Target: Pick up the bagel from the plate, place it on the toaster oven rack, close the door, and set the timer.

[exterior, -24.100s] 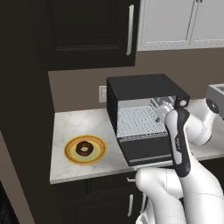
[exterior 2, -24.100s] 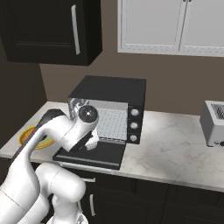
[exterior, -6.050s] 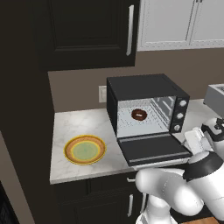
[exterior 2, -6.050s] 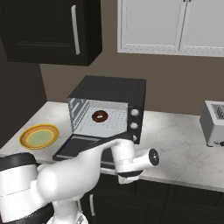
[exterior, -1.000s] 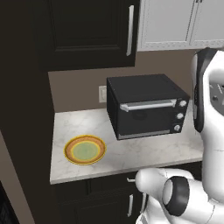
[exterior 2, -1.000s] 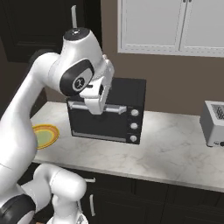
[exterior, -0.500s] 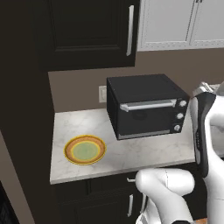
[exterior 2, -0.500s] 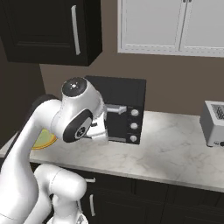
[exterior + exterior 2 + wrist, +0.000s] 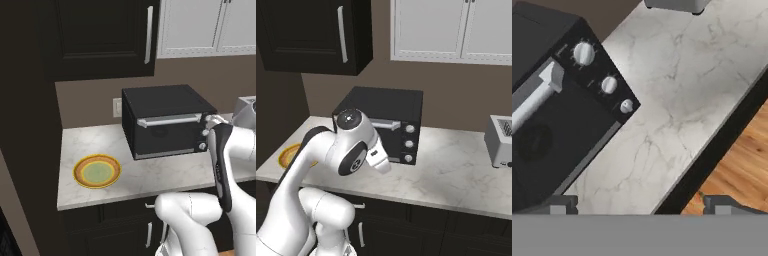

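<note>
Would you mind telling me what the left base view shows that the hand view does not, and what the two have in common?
The left base view alone takes in the plate, bare of any bagel, to the left of the oven on the counter, plus the dark wall cabinet overhead. The hand view alone shows the wooden floor beyond the counter's edge and the open end effector with nothing between its fingertips. Both show the toaster oven with the door shut, its silver bar handle and the three knobs beside the door.
</note>
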Tool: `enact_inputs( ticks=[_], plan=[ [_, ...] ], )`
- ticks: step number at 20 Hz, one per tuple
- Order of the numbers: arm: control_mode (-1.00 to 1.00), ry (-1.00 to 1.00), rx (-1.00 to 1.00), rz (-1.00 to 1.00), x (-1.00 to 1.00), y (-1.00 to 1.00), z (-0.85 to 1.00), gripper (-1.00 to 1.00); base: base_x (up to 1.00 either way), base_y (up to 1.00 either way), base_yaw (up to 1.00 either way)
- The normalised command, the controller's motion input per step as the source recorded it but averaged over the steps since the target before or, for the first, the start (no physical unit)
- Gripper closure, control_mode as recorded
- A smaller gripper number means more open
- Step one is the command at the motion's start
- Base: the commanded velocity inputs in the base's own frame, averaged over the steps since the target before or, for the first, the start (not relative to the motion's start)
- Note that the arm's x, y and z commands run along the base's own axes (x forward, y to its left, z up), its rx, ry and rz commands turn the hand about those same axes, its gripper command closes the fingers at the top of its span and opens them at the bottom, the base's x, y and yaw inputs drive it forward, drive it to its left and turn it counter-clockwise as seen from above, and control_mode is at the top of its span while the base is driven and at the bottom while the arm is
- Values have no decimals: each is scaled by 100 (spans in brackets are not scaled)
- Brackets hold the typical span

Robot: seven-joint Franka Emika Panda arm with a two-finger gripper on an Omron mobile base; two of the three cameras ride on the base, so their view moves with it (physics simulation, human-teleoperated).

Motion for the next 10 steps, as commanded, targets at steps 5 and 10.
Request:
enact_inputs(
  ticks=[5,10],
  plan=[
    [-100,11,-24,18,0,-37,-32,-100,0,0,0],
    [-100,9,-9,24,0,-53,-43,-100,0,0,0]
  ],
)
